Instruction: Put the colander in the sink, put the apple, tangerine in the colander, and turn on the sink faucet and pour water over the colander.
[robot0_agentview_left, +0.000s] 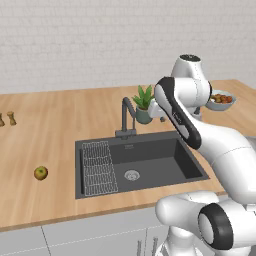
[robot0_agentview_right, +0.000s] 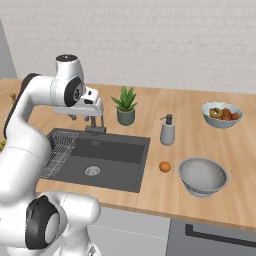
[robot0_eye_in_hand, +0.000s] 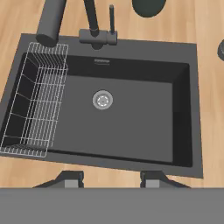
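I see the sink (robot0_eye_in_hand: 131, 118) lying long side along the counter edge, faucet (robot0_agentview_left: 127, 116) behind it, spout arching over the basin. Colander (robot0_agentview_right: 203, 175) sits upright right of it (tangerine (robot0_agentview_right: 165, 167) between), apple (robot0_agentview_left: 41, 173) left. My gripper (robot0_eye_in_hand: 109, 180) hovers above the sink, jaws apart, holding nothing.

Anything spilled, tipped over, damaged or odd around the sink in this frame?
Nothing stands out. The colander sits upright on the counter right of the sink, the tangerine beside it, the apple on the counter left of the sink. The fruit bowl, soap dispenser and potted plant stand upright.
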